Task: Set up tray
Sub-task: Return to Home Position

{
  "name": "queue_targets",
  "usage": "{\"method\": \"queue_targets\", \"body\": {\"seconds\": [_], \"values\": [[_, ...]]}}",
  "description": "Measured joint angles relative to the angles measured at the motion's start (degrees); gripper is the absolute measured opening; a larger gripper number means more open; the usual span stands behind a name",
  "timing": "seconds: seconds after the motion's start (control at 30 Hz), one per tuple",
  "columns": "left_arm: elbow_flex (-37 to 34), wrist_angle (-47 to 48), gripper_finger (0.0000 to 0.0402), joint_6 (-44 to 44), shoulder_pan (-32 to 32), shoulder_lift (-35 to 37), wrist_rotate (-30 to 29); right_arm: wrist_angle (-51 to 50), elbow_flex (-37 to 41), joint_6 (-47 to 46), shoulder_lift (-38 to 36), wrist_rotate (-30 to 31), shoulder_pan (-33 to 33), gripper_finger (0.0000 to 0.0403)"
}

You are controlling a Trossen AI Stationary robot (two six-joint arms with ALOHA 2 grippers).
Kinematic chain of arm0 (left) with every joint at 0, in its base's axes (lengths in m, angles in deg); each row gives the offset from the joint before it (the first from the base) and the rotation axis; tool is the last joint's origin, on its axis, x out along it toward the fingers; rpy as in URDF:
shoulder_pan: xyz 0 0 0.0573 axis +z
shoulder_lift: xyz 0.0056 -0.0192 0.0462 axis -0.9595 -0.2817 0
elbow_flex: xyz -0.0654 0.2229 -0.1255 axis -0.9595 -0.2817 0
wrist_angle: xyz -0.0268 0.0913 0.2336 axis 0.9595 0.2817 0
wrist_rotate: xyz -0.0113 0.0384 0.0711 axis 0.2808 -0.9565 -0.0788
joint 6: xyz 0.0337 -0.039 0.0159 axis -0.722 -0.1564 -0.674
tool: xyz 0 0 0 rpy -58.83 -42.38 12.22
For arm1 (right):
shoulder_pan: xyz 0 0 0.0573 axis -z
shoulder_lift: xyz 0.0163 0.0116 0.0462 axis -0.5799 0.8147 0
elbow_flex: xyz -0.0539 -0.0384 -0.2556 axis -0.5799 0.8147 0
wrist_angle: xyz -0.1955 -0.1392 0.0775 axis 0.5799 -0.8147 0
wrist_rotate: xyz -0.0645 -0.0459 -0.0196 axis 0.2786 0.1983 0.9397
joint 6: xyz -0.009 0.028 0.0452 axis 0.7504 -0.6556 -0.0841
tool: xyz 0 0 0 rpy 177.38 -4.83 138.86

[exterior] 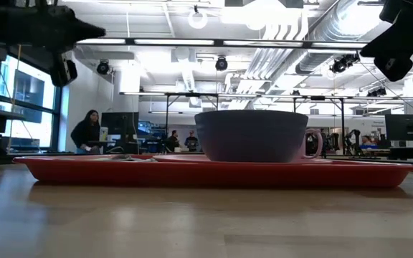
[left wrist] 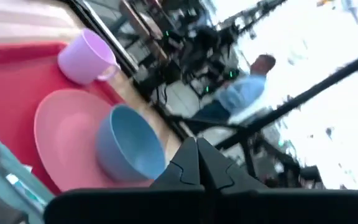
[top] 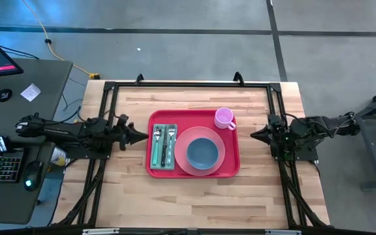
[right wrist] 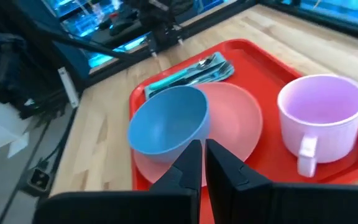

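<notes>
Dinner things sit ready on the big flat red plastic tray (top: 181, 119), which lies in the middle of the pale wooden table (top: 194, 202). On the tray are a round pink plate (top: 179, 155) with a blue bowl (top: 202, 153) on it and a light purple mug (top: 224, 118) in a corner on the right arm's side. A teal cloth napkin (top: 164, 163) lies beside the plate with some cutlery (top: 170, 138) on it.

The left gripper (top: 142, 136) is just beside the tray's left edge and does not touch it. Its two fingers are pressed together and hold nothing. The right gripper (top: 254, 134) is near the tray's right edge, a little farther off. Its fingers are close together and empty too.

Nothing seems left to put on the tray, so the job looks almost done. The step in hand is likely sending both arms to their resting spots. That calls for each arm to pull away on its own side without bumping the tray or the mug. There is nothing to pick up.
</notes>
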Motion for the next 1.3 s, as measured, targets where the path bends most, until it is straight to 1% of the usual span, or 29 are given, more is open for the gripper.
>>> {"method": "queue_targets", "body": {"seconds": [0.07,0.13,0.2,0.3,0.37,0.43,0.53,0.6,0.7,0.77,0.87,0.9,0.97,1.03,1.1,1.17,1.23,1.3], "values": [[-0.3,1.6,0.001,-2.6,0.0,0.1,1.8,0.3,0.0,-0.8,-0.2,-1.2,0.0,0.0],[-0.3,6.1,0.0011,-7.4,0.0,-0.2,2.3,0.8,0.3,-1.2,-0.3,-3.0,0.0,0.0],[-0.5,8.2,0.0023,-10.4,0.0,-0.8,4.6,2.9,1.4,-1.3,-1.1,-4.6,0.0,0.0],[-0.4,6.1,0.0052,-14.9,0.0,-1.3,7.4,8.1,4.4,-2.6,-2.8,-5.0,0.0,0.0],[-0.2,4.5,0.0062,-17.8,0.0,-1.3,8.2,12.6,7.5,-3.2,-4.2,-4.0,0.0,0.0],[-0.1,3.0,0.0058,-20.7,0.0,-1.3,7.3,18.5,11.0,-3.8,-5.7,-2.4,0.0,0.0],[-0.1,2.6,0.0023,-24.7,0.0,-1.2,6.3,26.2,16.3,-4.3,-7.6,-0.8,0.0,0.0],[-0.1,3.1,0.0012,-26.4,0.0,-1.2,6.4,30.0,19.4,-4.3,-8.7,-0.1,0.0,0.0],[-1.3,3.3,0.003,-26.5,0.1,-1.2,6.4,35.3,22.9,-3.9,-9.6,2.5,0.0,0.0],[-2.4,3.5,0.0039,-26.3,0.1,-1.2,6.4,38.7,23.9,-0.5,-9.5,4.8,0.0,0.0],[-4.3,2.7,0.0026,-25.5,0.1,-1.2,5.4,39.1,23.9,2.1,-9.4,9.9,0.7,0.0],[-5.1,1.7,0.0017,-25.2,0.1,-1.2,4.6,39.1,23.9,2.1,-9.4,10.0,1.1,0.0],[-6.6,-0.6,0.0011,-25.2,0.1,-1.2,2.6,38.7,23.9,2.2,-9.4,8.6,1.9,0.0],[-7.7,-2.4,0.0019,-25.5,0.1,-1.2,1.3,38.2,23.9,2.2,-9.3,5.0,2.7,0.0],[-8.5,-3.0,0.003,-25.9,0.1,-1.2,1.4,37.9,23.9,2.3,-9.3,2.1,3.4,0.0],[-9.2,-3.0,0.0031,-26.0,0.1,-1.2,2.5,37.6,23.9,2.5,-9.2,1.1,3.7,0.0],[-10.0,-2.4,0.0023,-26.7,0.1,-1.2,3.5,37.5,23.9,6.2,-9.1,0.7,3.7,0.0],[-10.1,-0.6,0.0011,-26.7,0.1,-1.3,2.9,37.5,23.9,12.3,-8.8,0.7,3.7,0.0]]}}
